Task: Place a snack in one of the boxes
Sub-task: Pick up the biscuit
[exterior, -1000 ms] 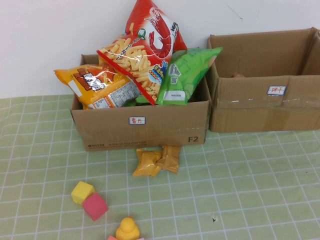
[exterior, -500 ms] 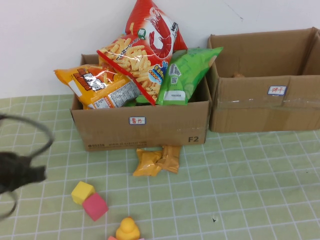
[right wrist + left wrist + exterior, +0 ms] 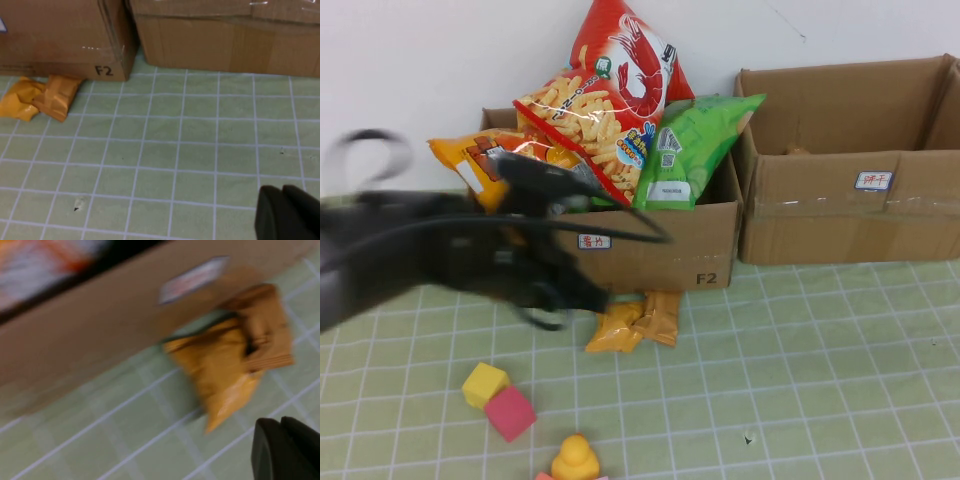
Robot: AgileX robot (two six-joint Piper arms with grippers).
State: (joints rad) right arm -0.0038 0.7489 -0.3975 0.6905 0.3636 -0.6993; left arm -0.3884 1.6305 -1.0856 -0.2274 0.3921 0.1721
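The left end effector (image 3: 582, 296) is blurred in front of the brown cardboard box stuffed with snack bags (image 3: 610, 255); whether it is open I cannot tell. The two small orange foil snack packets (image 3: 634, 321) lie just beyond its tip on the green checked worktop (image 3: 800, 380), touching the box front.

Risk: arriving fast, it may shove the packets under the box edge or clip the cardboard.

Half a second ago this arm was only entering at the far left. The right end effector (image 3: 287, 212) hovers over bare worktop, well apart from the packets, state unclear.
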